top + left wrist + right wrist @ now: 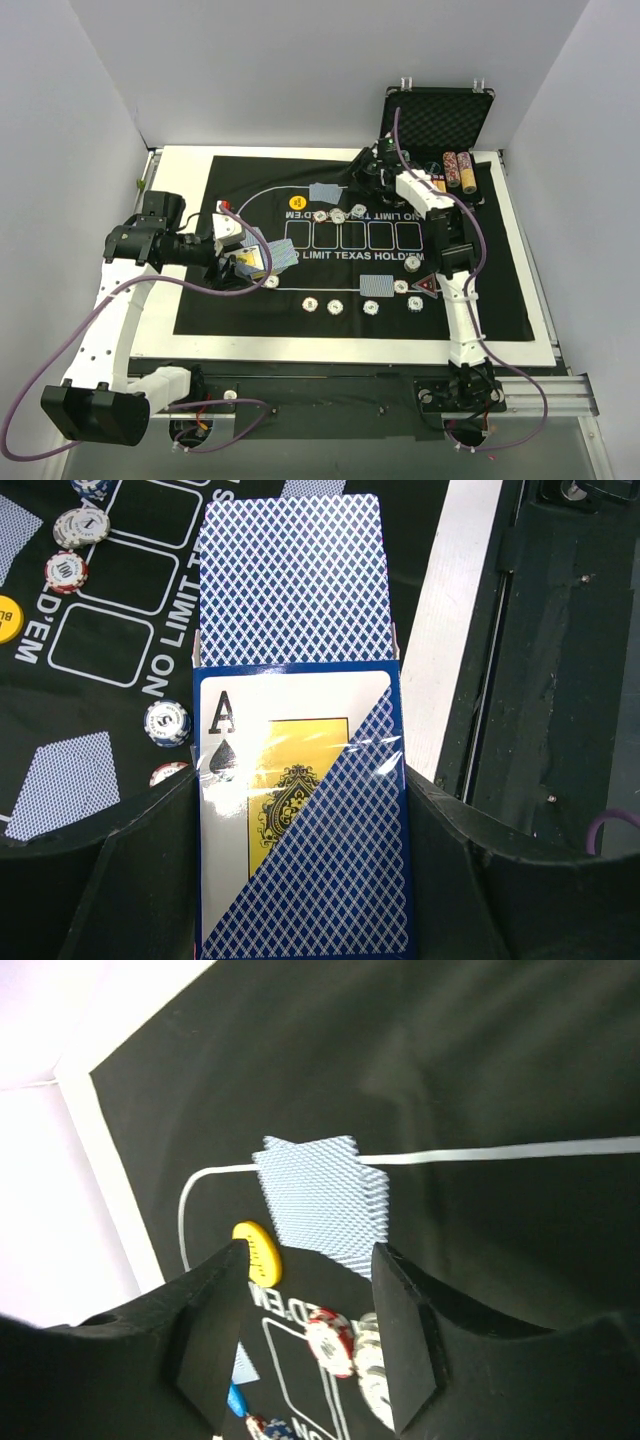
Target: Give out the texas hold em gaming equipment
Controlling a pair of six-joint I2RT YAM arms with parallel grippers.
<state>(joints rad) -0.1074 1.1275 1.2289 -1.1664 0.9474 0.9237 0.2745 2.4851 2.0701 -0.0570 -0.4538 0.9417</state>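
Card pack (320,880) clamped between jaws of left gripper (298,810), blue-backed card (290,580) sticking out ahead of fingertips. Right gripper (310,1270) jaws parted, holding nothing; stack of cards (325,1200) on mat (450,1080) just beyond fingertips, yellow disc (258,1250) beside one fingertip, chips (330,1340) under gap.

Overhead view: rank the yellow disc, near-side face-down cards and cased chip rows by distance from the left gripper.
From the left gripper, gripping a blue card pack:
1. Yellow round button disc, just beyond.
2. Blue-backed playing cards, near edge.
3. Striped poker chip rows, black case, far right.
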